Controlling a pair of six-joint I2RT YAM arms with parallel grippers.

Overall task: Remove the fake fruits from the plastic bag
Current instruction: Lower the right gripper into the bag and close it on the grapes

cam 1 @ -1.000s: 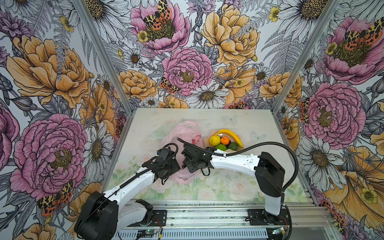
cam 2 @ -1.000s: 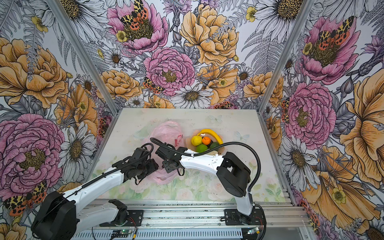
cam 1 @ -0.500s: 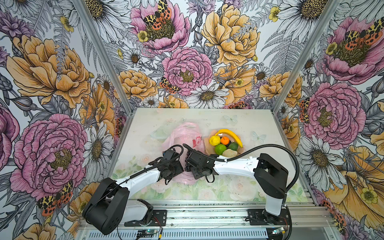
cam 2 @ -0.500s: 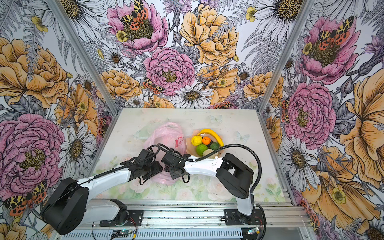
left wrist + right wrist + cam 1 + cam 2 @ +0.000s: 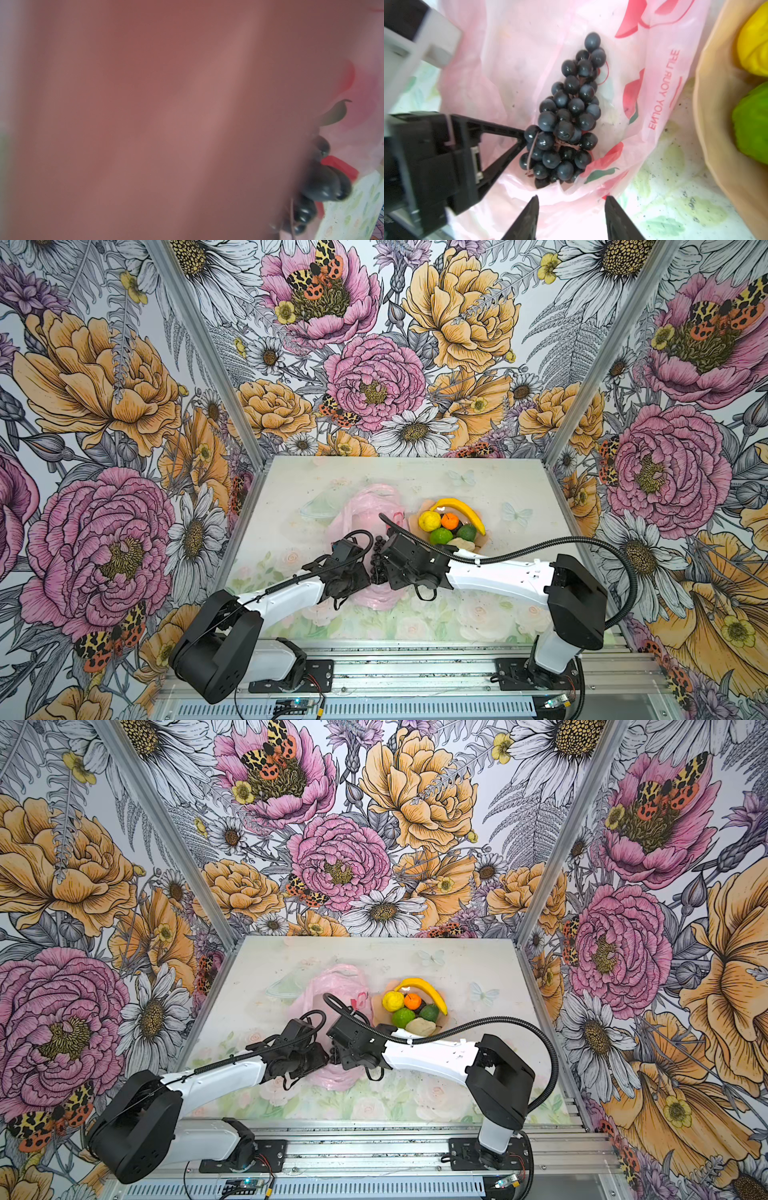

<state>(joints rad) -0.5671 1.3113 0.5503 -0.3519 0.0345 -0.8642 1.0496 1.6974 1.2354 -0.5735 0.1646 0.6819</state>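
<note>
**Grapes last: the bunch lies bare on the bag between both pincers**

I judge this to be the final pick. The banana point(image 5: 461, 508), lemon point(image 5: 429, 520), orange point(image 5: 449, 521), lime point(image 5: 440, 536) and avocado point(image 5: 467, 532) sit in the peach bowl point(image 5: 708, 124). Only the grape bunch point(image 5: 566, 124) lies on the plastic bag point(image 5: 508, 52), mid-surface between my two arms.

The right wrist view gives the detail. The bunch lies uncovered on the pink film, and one finger point(image 5: 500, 135) of the left pincer point(image 5: 353, 574) touches its side. The right pincer point(image 5: 572, 207) hovers just short of its wide end, jaws moderately apart and empty.

I cannot tell the left pincer's width. The left wrist view is nearly all blurred pink plastic.

Next, the right pincer must close on the bunch itself, not the film.
</note>
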